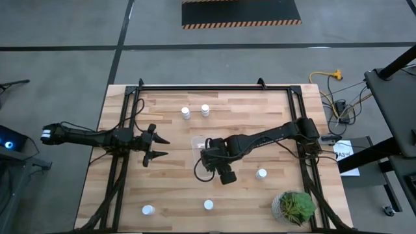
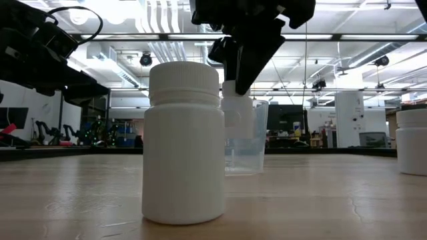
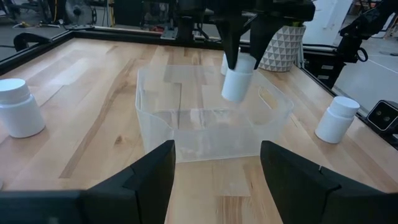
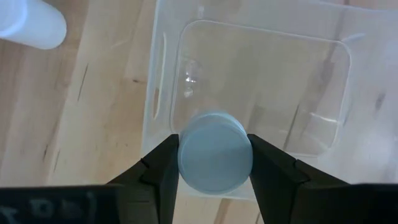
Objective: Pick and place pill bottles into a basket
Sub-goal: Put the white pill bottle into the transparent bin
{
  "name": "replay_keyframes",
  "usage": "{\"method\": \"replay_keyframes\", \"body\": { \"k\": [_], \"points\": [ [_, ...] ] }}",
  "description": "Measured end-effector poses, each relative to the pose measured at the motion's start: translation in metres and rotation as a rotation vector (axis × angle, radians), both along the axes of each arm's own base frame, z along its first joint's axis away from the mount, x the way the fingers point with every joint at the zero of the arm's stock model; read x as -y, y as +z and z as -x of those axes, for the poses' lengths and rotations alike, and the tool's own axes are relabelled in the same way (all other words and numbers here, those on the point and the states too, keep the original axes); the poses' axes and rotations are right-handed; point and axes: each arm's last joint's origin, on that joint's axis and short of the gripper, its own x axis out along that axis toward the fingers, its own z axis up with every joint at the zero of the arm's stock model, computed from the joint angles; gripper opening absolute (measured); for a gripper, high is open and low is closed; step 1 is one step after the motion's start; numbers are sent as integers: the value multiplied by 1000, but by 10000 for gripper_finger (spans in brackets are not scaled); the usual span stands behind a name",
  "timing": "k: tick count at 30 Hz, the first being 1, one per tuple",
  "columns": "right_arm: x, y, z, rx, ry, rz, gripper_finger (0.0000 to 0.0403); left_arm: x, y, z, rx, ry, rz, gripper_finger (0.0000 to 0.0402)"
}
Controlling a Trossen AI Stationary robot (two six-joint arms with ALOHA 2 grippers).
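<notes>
One pill bottle (image 4: pixel 214 151) clamped in right claw (image 4: pixel 214 163) over basket (image 3: pixel 155 106); left claw (image 1: pixel 156 147) apart.

Right arm reaches in from its side across the middle of the worktop, wrist bent downward, and the right tool (image 4: pixel 214 163) has both fingers clamped on a bottle (image 4: pixel 214 159), pointing straight down. Left arm lies stretched out low at its own side; the left tool (image 1: pixel 156 147) waits with fingers spread wide.
</notes>
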Motion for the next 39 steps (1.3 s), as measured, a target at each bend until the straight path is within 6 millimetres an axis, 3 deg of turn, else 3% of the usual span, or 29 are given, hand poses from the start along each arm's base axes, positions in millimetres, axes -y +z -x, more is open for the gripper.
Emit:
{"method": "replay_keyframes", "body": {
  "k": [18, 39],
  "points": [
    [10, -18, 0, 1, 12, 9, 148, 0, 0, 0, 0, 0, 0, 219],
    [7, -20, 1, -3, 68, -14, 148, 0, 0, 0, 1, 0, 0, 219]
  ]
}}
